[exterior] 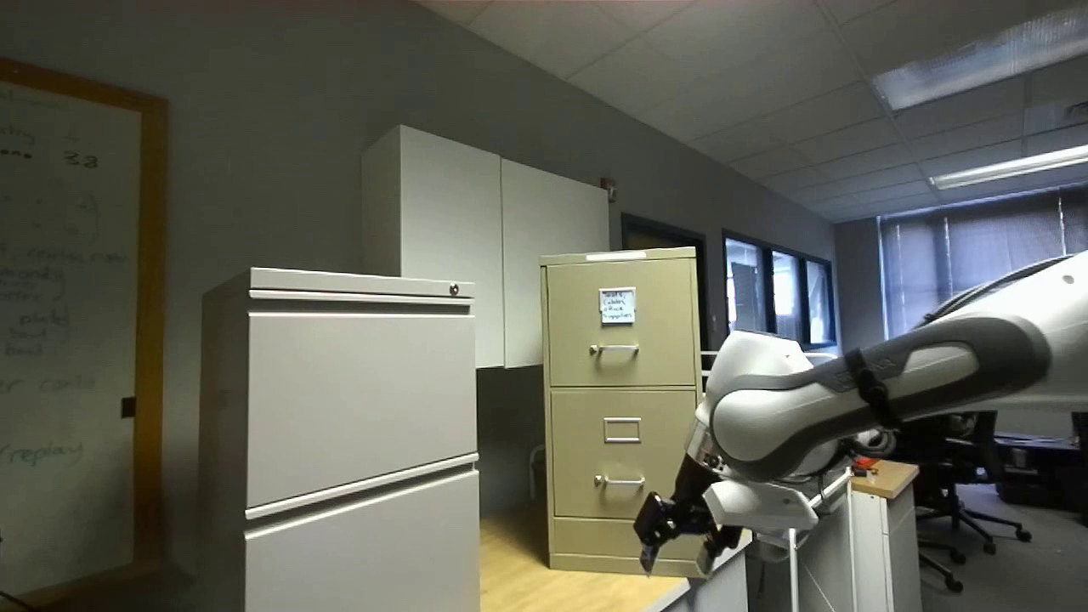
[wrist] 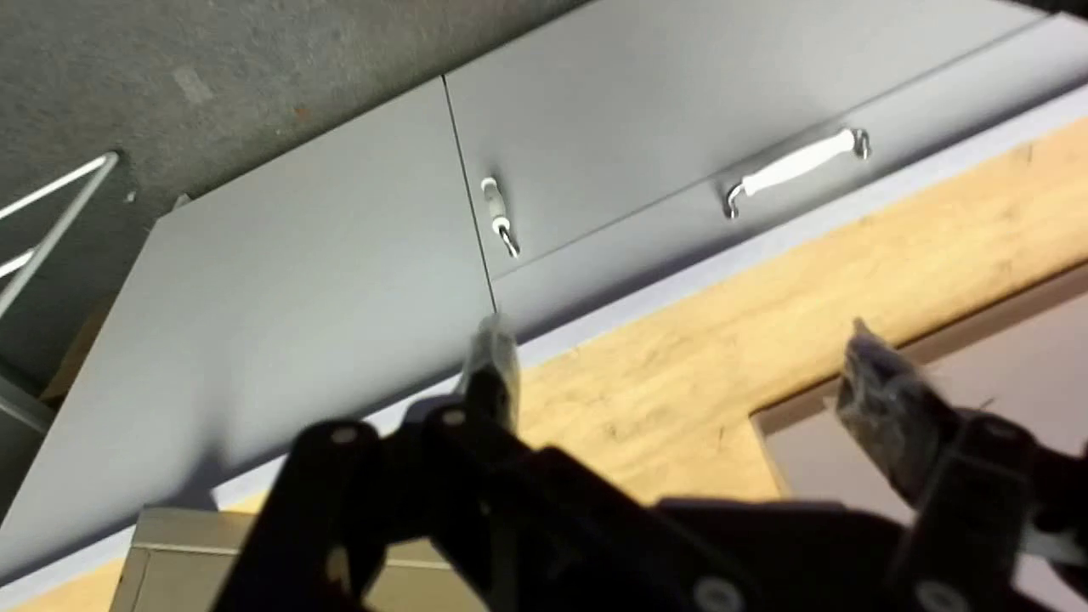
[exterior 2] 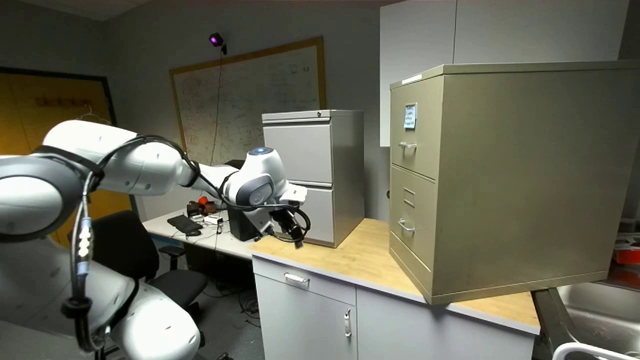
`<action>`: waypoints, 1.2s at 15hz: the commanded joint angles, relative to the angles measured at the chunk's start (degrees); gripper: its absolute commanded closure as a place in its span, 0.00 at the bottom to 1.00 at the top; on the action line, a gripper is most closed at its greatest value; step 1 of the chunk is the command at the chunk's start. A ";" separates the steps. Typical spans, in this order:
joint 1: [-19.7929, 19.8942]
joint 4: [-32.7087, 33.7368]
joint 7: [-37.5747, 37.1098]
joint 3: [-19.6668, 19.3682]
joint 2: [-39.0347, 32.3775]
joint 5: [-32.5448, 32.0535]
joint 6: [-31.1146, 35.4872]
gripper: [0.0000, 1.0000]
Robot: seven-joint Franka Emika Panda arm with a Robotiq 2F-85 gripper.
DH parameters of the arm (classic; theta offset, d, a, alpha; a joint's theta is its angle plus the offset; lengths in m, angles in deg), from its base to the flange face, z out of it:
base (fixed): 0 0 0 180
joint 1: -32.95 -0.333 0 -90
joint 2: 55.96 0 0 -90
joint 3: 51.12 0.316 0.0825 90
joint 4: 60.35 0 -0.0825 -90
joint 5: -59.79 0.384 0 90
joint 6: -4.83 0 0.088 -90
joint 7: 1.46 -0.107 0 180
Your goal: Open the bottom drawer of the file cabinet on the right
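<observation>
The gripper (wrist: 677, 325) is spread, empty. The bottom drawer (exterior: 623, 456) sits closed in the tan file cabinet (exterior 2: 515, 180) on the bench (exterior 2: 360, 247); its handle (exterior: 625, 483) should be hooked squarely, then pulled straight outward.

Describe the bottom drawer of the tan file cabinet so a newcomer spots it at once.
On the wooden counter stands a tan file cabinet with two stacked drawers. Its bottom drawer sits directly above the plain base panel. Unlike the upper drawer, which bears a handwritten note, its label frame holds none.
</observation>
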 commanded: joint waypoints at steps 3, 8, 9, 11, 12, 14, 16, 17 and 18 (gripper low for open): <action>3.80 13.95 -8.18 -1.10 -19.09 1.86 13.04 0.00; 3.46 24.61 -12.63 -4.97 -32.30 10.00 18.82 0.00; 3.31 26.45 -13.00 -5.57 -34.29 12.43 19.52 0.00; 3.55 29.98 -13.84 -6.51 -37.82 16.95 20.69 0.00; 3.82 31.74 -14.48 -6.94 -39.36 18.94 21.09 0.00; 4.32 34.90 -16.19 -7.66 -42.15 22.22 22.31 0.00; 5.09 38.21 -17.43 -8.42 -44.85 24.96 23.20 0.00; 5.39 39.68 -18.13 -8.78 -46.07 25.62 23.57 0.00; 5.66 41.17 -18.65 -9.11 -47.35 26.20 23.94 0.00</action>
